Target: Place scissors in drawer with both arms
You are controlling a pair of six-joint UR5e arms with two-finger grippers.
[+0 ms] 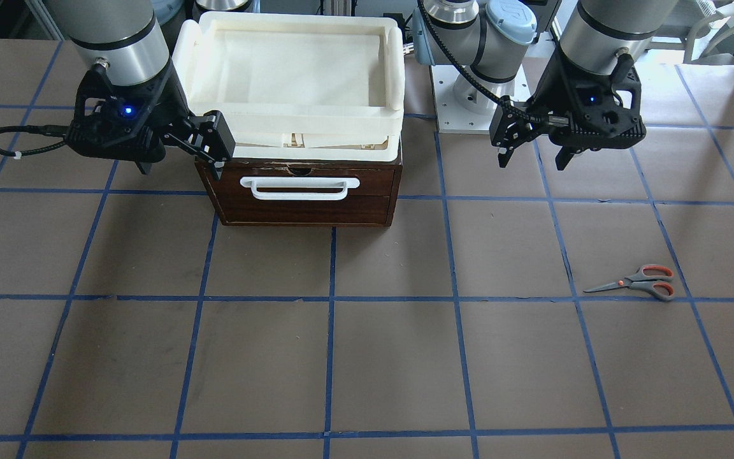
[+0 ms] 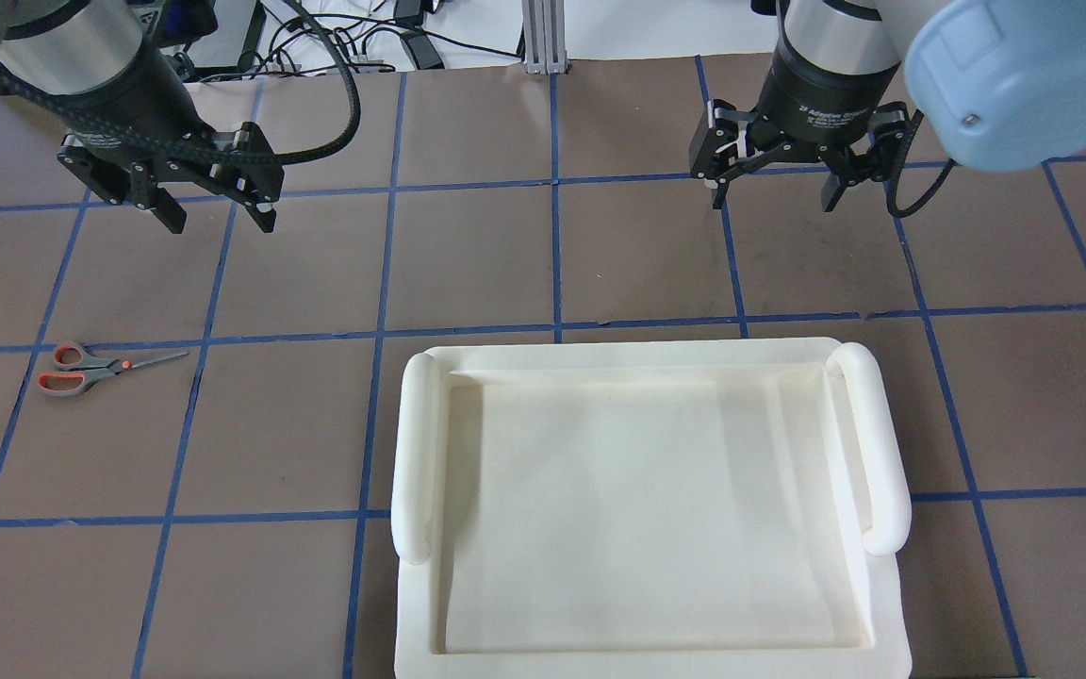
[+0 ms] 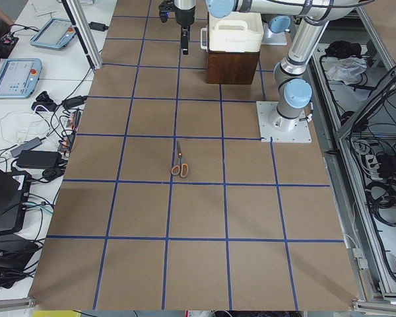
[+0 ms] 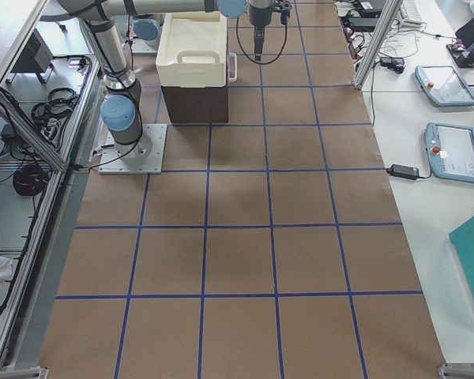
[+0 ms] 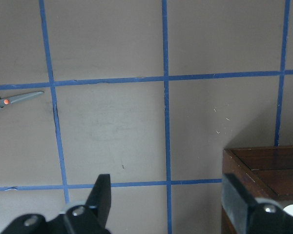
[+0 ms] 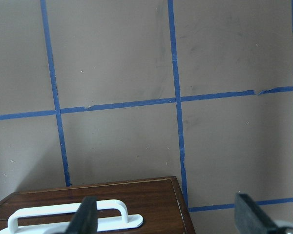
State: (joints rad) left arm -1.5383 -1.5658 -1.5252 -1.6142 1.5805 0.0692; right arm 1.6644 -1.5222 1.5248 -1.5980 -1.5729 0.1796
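- Plainly, nothing is in hand yet: the black two-finger left gripper (image 1: 532,158) hangs with its jaws spread and empty, and the black two-finger right gripper (image 1: 179,156) is likewise spread and empty, just beside the box's corner.
- The small pair of grey-handled, orange-lined steel scissors (image 1: 638,281) lies flat on the robot's left side, well apart from the shallow dark brown wooden drawer (image 1: 376,182), which is closed.
- Likely trouble: the scissors lie low and thin, so the fingertips may scrape the surface, or push the scissors along instead of gripping them.
- A pull on the white bar handle (image 1: 300,187) may drag the whole box rather than open it, and may unsettle the cream-white plastic tray (image 1: 290,121) resting on top.
- The right gripper, so near the box, may knock it when lining up.
- The brown paper-covered table gridded with blue tape (image 1: 392,357) looks flat and matte.
- Grey-and-blue teach pendants (image 4: 457,151) and loose black cables (image 3: 26,152) sit on side benches.
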